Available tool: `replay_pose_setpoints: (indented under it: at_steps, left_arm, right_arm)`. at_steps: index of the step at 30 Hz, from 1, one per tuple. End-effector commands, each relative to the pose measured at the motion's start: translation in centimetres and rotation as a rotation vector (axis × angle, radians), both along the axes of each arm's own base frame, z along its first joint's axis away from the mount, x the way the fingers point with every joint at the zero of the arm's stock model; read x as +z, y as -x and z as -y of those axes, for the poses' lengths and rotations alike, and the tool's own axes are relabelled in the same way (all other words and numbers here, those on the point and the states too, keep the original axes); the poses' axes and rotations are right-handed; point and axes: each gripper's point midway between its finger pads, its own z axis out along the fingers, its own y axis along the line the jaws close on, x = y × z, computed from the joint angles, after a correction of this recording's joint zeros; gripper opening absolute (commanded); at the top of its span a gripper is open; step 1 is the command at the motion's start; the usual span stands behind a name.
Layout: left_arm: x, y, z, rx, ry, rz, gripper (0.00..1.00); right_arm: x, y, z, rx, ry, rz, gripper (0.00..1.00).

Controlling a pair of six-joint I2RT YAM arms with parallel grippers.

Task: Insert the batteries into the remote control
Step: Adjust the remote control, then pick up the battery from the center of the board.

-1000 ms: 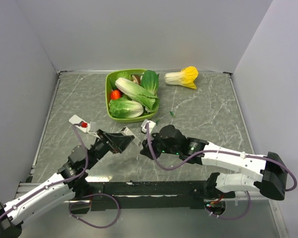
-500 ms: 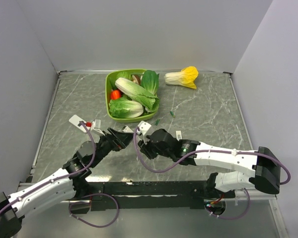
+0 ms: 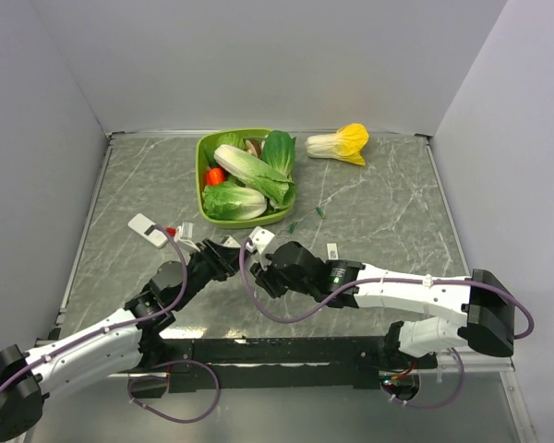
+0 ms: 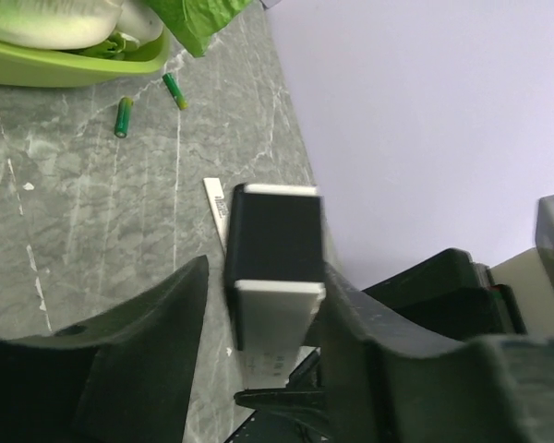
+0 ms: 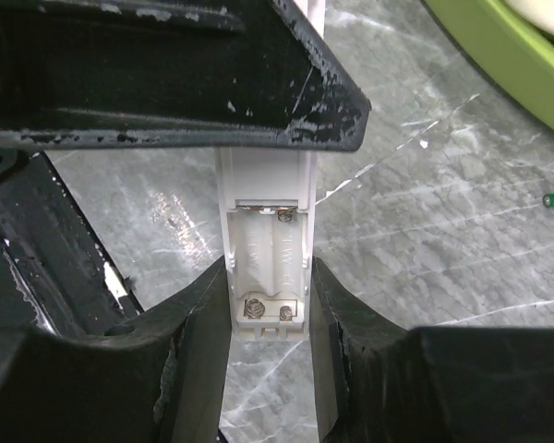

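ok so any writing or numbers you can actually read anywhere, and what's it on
No text is legible in any view.
Remote control, open battery bay: raised marks, too blurred to read.
White strip lying on the table: faint print, too small to read.
White tag on the right arm: too small to read.

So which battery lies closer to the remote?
The left battery, beside the green tray's near corner; the other battery sits farther right, toward the back.

No legible marking on the remote control (image 5: 264, 268) or elsewhere
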Motion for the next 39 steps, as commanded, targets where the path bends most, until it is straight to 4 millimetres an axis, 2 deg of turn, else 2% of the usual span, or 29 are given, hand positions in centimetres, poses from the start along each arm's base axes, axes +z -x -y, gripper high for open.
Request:
replay_pose_setpoints:
  at_steps: [1, 4, 5, 6, 7, 8, 9, 10, 12, 14, 15, 17, 18, 19, 21, 22, 24, 25, 26, 27, 28, 29, 31, 32, 39]
  left_arm:
    - [1.6, -0.3, -0.2, 0.026, 0.047, 0.044, 0.47]
    - [1.4, -0.3, -0.6, 0.041, 0.045, 0.042, 0.33]
    - [1.3, -0.3, -0.7, 0.044, 0.043, 0.040, 0.23]
    - [1.1, -0.4, -0.8, 0.049, 0.038, 0.038, 0.18]
    - [0.9, -0.4, -0.9, 0.055, 0.032, 0.031, 0.14]
    - [0.7, -0.5, -0.9, 0.061, 0.025, 0.027, 0.07]
    - [0.3, -0.6, -1.0, 0.067, 0.014, 0.024, 0.05]
    - [0.0, -0.7, -1.1, 0.071, 0.006, 0.019, 0.03]
    - [-0.8, -0.9, -1.4, 0.091, -0.019, 0.015, 0.01]
    - [-1.5, -1.2, -1.8, 0.116, -0.042, 0.009, 0.01]
    - [-2.1, -1.2, -2.0, 0.123, -0.064, 0.003, 0.01]
    - [-2.6, -1.3, -2.4, 0.133, -0.079, 0.001, 0.01]
    - [-3.0, -1.4, -2.6, 0.140, -0.093, 0.003, 0.01]
    - [-3.1, -1.3, -2.7, 0.139, -0.098, 0.008, 0.01]
    - [-3.3, -1.2, -3.0, 0.132, -0.113, 0.028, 0.01]
    - [-3.2, -1.2, -3.0, 0.132, -0.111, 0.039, 0.01]
    - [-3.5, -1.1, -3.4, 0.126, -0.112, 0.056, 0.01]
    - [-3.4, -0.9, -3.3, 0.114, -0.100, 0.065, 0.01]
    - [-3.0, -0.8, -3.4, 0.111, -0.084, 0.079, 0.01]
    - [-3.5, -0.8, -3.6, 0.109, -0.084, 0.079, 0.01]
    - [-3.4, -0.4, -3.4, 0.086, -0.073, 0.088, 0.01]
    - [-3.2, -0.4, -3.4, 0.081, -0.060, 0.103, 0.01]
    - [-3.0, -0.1, -3.1, 0.049, -0.061, 0.126, 0.01]
    - [-2.9, 0.0, -2.9, 0.037, -0.061, 0.134, 0.01]
    - [-3.0, 0.5, -1.9, -0.028, -0.059, 0.144, 0.01]
  right_arm:
    - [2.2, -0.5, -1.4, -0.018, -0.064, 0.023, 0.00]
    - [1.8, -0.5, -1.5, -0.018, -0.054, 0.013, 0.01]
    - [1.7, -0.4, -1.5, -0.017, -0.053, 0.010, 0.04]
    - [1.4, -0.2, -1.6, -0.011, -0.054, -0.004, 0.08]
    - [1.3, -0.2, -1.7, -0.013, -0.057, -0.010, 0.19]
    - [1.2, -0.2, -1.6, -0.017, -0.058, -0.016, 0.27]
    - [1.1, -0.1, -1.7, -0.015, -0.055, -0.020, 0.34]
    - [1.0, -0.2, -1.6, -0.022, -0.052, -0.024, 0.48]
    - [1.2, -0.6, -1.2, -0.044, -0.046, -0.035, 0.62]
    - [1.4, -1.0, -0.8, -0.076, -0.051, -0.054, 0.70]
    - [1.4, -1.8, 0.1, -0.111, -0.048, -0.067, 0.79]
    - [1.4, -2.4, 0.8, -0.149, -0.062, -0.105, 0.87]
    - [1.5, -3.7, 2.0, -0.200, -0.069, -0.124, 0.99]
    - [1.1, -3.7, 2.5, -0.203, -0.069, -0.165, 1.00]
    - [0.8, -4.8, 4.0, -0.271, -0.078, -0.215, 1.00]
    - [0.5, -6.2, 5.5, -0.333, -0.083, -0.234, 1.00]
    - [0.1, -6.7, 6.7, -0.365, -0.101, -0.281, 1.00]
    - [-0.1, -8.0, 8.2, -0.421, -0.100, -0.290, 1.00]
    - [-0.7, -8.3, 9.3, -0.454, -0.067, -0.297, 1.00]
    - [-1.1, -9.0, 10.2, -0.483, -0.044, -0.302, 1.00]
    - [-1.4, -9.4, 10.7, -0.498, -0.032, -0.306, 0.99]
    - [-1.7, -10.2, 12.1, -0.532, -0.012, -0.315, 0.99]
    - [-1.9, -11.6, 13.2, -0.583, 0.003, -0.316, 0.97]
    - [-1.9, -12.6, 14.5, -0.630, 0.001, -0.318, 0.95]
    - [-2.3, -17.5, 16.9, -0.755, 0.014, -0.356, 0.85]
